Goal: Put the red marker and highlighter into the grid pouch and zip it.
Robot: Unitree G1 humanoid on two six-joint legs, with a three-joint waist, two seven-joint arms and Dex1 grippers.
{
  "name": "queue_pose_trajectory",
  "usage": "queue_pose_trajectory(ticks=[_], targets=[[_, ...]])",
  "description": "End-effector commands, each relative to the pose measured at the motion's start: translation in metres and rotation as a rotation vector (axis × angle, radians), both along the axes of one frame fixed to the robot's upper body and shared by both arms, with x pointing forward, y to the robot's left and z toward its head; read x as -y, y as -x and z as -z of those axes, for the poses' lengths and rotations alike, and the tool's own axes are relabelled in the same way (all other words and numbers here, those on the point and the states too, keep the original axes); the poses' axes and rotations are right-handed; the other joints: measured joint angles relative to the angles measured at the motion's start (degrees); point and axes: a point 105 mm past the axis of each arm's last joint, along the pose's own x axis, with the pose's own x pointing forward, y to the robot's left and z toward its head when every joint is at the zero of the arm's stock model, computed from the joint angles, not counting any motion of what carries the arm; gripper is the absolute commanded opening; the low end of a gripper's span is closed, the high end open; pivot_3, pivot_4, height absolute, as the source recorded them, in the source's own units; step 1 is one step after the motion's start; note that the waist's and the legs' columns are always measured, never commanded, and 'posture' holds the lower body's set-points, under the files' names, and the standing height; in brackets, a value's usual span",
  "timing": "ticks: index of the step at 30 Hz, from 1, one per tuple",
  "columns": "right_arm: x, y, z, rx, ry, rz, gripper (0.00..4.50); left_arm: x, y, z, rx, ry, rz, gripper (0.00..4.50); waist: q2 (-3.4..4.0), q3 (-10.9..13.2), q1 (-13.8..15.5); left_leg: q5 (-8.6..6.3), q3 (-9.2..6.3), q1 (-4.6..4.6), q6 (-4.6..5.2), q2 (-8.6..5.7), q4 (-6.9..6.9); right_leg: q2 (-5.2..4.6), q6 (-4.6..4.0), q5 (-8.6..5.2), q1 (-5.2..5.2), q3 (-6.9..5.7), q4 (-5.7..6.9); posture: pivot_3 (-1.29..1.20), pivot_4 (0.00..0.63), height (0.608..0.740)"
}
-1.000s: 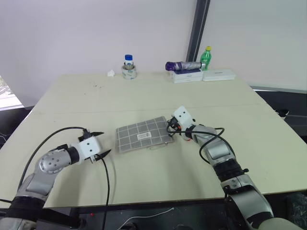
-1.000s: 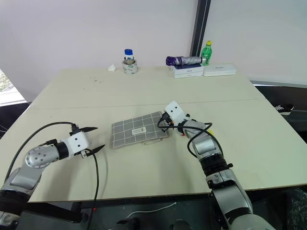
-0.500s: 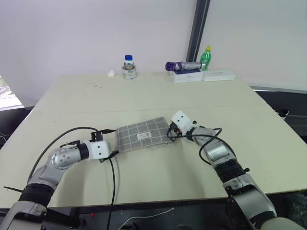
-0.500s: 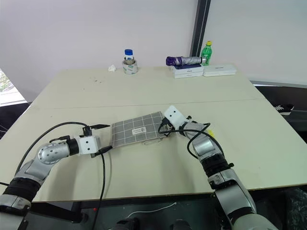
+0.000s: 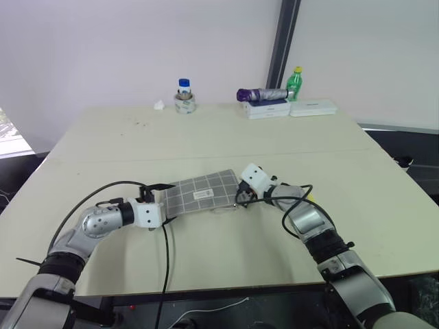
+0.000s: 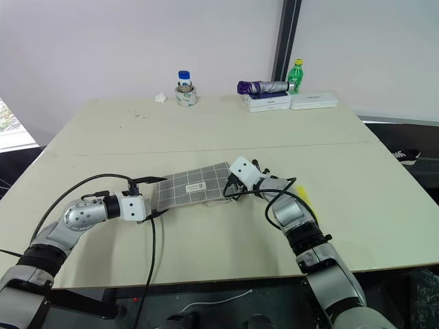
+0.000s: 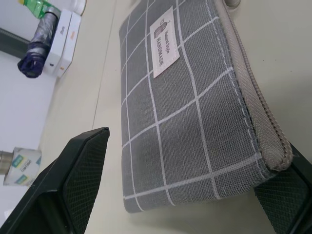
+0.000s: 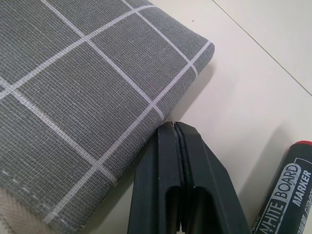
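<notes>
One grid pouch (image 5: 202,194), one red marker (image 8: 285,195), perhaps one highlighter (image 6: 306,201)

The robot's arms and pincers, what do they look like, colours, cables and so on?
Both arms are silver-grey metal with black joint segments and loose black cables looping alongside. Each ends in a white boxy wrist block carrying a pincer, left pincer and right pincer, each with two black fingers; the left wrist view shows a fine mesh texture on them.

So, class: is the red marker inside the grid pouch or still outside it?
Outside. The marker lies on the table beside the pouch, close to the shut right hand.
</notes>
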Motion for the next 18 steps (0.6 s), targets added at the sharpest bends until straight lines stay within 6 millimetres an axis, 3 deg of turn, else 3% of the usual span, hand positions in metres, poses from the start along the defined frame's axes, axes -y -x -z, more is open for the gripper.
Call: queue_pose_trajectory(ticks=[1, 5, 6, 9, 15, 18], targets=[[-0.0075, 0.0005, -0.0132, 0.055, -0.009, -0.030, 0.00, 0.0032, 0.0036, 0.0166, -0.046, -0.040, 0.023, 4.43, 0.00, 0.0, 0.0, 0.00, 0.00, 0.01, 0.00, 0.00, 0.00, 0.00, 0.00, 0.00, 0.01, 0.00, 0.00, 0.00, 0.150, 0.737], [-0.0107, 0.0032, -0.0125, 0.056, -0.015, -0.045, 0.00, 0.0063, 0.0051, 0.0168, -0.034, -0.039, 0.052, 4.43, 0.00, 0.0, 0.0, 0.00, 0.00, 0.02, 0.00, 0.00, 0.00, 0.00, 0.00, 0.00, 0.02, 0.00, 0.01, 0.00, 0.150, 0.737], [-0.0112, 0.0035, -0.0124, 0.057, -0.015, -0.048, 0.00, 0.0068, 0.0053, 0.0168, -0.034, -0.037, 0.056, 4.19, 0.00, 0.0, 0.0, 0.00, 0.00, 0.02, 0.00, 0.00, 0.00, 0.00, 0.00, 0.00, 0.02, 0.00, 0.01, 0.00, 0.150, 0.737], [-0.0117, 0.0035, -0.0127, 0.059, -0.016, -0.049, 0.00, 0.0064, 0.0053, 0.0168, -0.034, -0.030, 0.060, 3.10, 0.00, 0.0, -0.1, 0.00, 0.00, 0.02, 0.00, 0.00, 0.00, 0.00, 0.00, 0.00, 0.01, 0.00, 0.01, 0.00, 0.150, 0.737], [-0.0109, 0.0021, -0.0156, 0.072, -0.017, -0.046, 0.00, 0.0049, 0.0061, 0.0126, -0.018, -0.005, 0.063, 0.03, 0.02, 0.0, -0.2, 0.00, 0.00, 0.03, 0.00, 0.00, 0.00, 0.01, 0.00, 0.00, 0.01, 0.00, 0.02, 0.00, 0.150, 0.737], [-0.0108, 0.0018, -0.0189, 0.089, -0.021, -0.047, 0.00, 0.0052, 0.0073, 0.0088, -0.005, 0.008, 0.068, 0.03, 0.02, 0.0, -0.2, 0.00, 0.01, 0.03, 0.00, 0.00, -0.02, 0.01, 0.00, 0.00, -0.01, 0.01, 0.02, 0.00, 0.150, 0.737]])
